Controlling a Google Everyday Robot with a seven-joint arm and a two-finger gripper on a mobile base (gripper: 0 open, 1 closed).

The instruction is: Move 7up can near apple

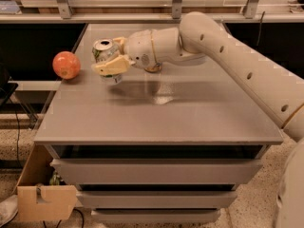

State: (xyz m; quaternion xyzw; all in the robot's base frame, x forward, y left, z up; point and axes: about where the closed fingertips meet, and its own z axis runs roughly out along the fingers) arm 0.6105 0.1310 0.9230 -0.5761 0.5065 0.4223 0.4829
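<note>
I'm gripping the 7up can (103, 49) with the gripper (107, 57), its fingers (110, 68) clamping the can's sides.
The apple (66, 64) is sitting near, just beyond the fingertips, away from the arm, apart from the can, at the worktop (166, 118) edge.

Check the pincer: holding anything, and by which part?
The pincer, above the tabletop near the apple, is shut on the 7up can, gripping its side wall around mid-height; the top rim is free.
</note>
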